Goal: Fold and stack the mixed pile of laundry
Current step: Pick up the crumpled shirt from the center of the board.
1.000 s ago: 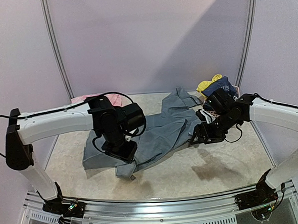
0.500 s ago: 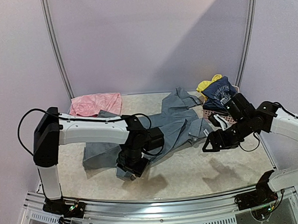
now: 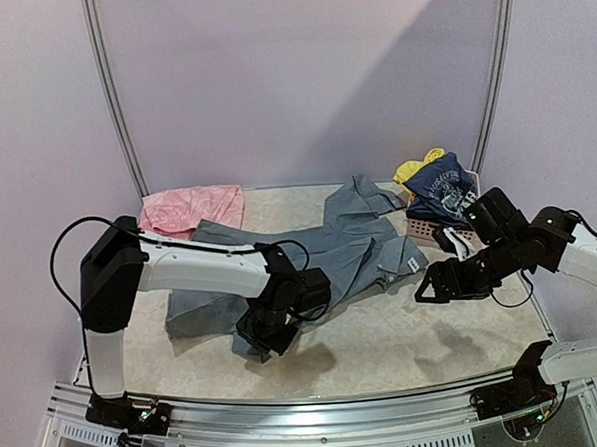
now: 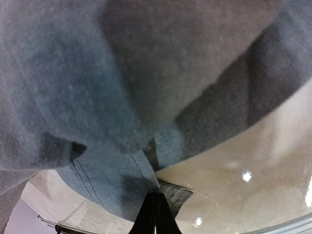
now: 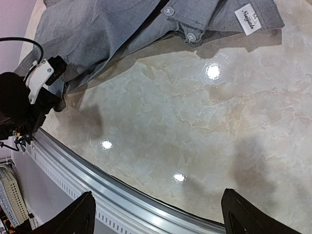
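Two arms at work. Far left, a pink garment [image 3: 192,206] lay aside. The left gripper [image 3: 260,344] was clenched on the grey shirt [image 3: 330,247] at its near hem, probably to pull it flat. The right gripper [image 3: 424,285] hung open and empty over the table [image 3: 385,339]; the remaining pile [image 3: 442,188] waited far right.

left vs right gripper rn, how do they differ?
Jaws: the left gripper is shut, fingertips together; the right gripper is open wide.
Place: the left gripper sits at the near hem of the grey shirt, cloth filling its view; the right gripper hangs over bare table, clear of the shirt.
Whether the left pinches cloth is unclear.
Shared: both are close to that shirt.
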You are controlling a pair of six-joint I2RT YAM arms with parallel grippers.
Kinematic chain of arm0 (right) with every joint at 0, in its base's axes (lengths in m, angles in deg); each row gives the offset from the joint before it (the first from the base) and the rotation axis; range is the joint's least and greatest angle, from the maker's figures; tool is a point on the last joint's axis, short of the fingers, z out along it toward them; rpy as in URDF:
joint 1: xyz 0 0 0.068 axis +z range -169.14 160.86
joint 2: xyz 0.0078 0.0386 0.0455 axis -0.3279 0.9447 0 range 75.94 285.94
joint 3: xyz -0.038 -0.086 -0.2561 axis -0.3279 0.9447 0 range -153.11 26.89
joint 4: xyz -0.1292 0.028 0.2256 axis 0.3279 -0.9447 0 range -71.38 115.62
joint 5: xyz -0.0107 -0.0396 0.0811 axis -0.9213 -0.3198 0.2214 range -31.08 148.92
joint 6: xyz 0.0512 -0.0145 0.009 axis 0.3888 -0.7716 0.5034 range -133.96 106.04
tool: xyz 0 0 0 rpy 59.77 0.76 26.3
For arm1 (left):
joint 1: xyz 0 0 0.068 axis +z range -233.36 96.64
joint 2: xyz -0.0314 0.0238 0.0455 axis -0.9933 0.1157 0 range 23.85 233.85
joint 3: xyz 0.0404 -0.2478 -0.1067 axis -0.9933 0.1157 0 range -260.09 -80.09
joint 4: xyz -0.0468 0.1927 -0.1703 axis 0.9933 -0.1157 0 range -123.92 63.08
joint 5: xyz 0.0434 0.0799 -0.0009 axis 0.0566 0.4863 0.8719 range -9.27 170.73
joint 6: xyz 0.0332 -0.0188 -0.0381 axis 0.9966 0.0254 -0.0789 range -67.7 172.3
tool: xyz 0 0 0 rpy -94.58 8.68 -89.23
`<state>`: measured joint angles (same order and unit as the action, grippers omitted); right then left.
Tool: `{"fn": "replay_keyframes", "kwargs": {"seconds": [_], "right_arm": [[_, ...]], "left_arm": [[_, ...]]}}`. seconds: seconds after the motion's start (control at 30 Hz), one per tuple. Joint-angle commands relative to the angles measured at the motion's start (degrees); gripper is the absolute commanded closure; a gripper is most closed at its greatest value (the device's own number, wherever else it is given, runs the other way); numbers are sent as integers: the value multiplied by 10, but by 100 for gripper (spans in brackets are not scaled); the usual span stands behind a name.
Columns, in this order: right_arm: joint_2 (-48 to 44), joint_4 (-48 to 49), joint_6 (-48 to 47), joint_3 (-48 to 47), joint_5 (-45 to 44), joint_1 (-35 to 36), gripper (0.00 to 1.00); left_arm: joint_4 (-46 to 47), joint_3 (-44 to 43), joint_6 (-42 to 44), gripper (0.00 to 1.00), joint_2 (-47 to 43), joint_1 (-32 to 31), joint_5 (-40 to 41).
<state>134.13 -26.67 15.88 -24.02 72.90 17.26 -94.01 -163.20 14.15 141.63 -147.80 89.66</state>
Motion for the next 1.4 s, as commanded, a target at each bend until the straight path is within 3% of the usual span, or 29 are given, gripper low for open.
{"fn": "replay_keyframes", "kwargs": {"seconds": [0.0,0.3,0.47,0.77,1.1,1.37], "right_arm": [[-5,-5,34,-10,-25,-1,9],[-66,-26,103,-12,-45,-1,6],[-99,-42,127,-49,-41,-1,5],[-120,16,143,-104,-34,6,5],[-91,171,81,-72,28,51,5],[-48,161,204,-62,43,52,4]], "left_arm": [[30,1,31,100,-68,-14,-69],[65,-65,48,100,-151,-39,-265],[111,-121,45,100,-152,-35,-354],[248,-150,-83,100,-143,12,-450],[331,-155,-169,100,-145,40,-400],[364,-111,-173,100,-156,29,-343]]}}
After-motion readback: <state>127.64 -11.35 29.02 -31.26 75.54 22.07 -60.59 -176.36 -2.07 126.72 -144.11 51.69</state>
